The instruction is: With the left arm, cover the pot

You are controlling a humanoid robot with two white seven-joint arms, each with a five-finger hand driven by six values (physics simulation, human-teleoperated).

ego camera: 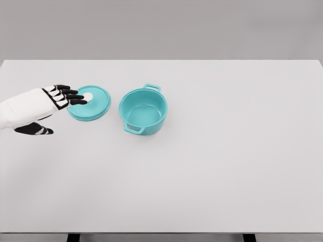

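The black fingers [70,96] of the left hand [58,97] are stretched out flat and a little spread. They hold nothing. The thumb [35,129] sticks out lower down, away from the other fingers. The fingertips point to the right, and they reach just over the left edge of the lid [93,106].

The lid is round and blue-green. It lies flat on the white table [227,151]. In its middle is a small white knob [88,96]. The fingertips are just beside that knob, almost touching it, but I cannot tell if they really touch. They are not wrapped around it.

So the thing to grab is right in front of the fingers, to their right. A round lid has no long side, so the knob is the part to go for.

Past the lid, further right, stands the pot [143,111]. It is the same blue-green color, open on top, with nothing inside. It has two small handles, one at the back and one at the front. The pot is near the lid but they do not touch.

I think the hand has to close on the knob first, then lift the lid and carry it right, over the pot. The pot is not covered yet.

The right arm is nowhere to be seen.
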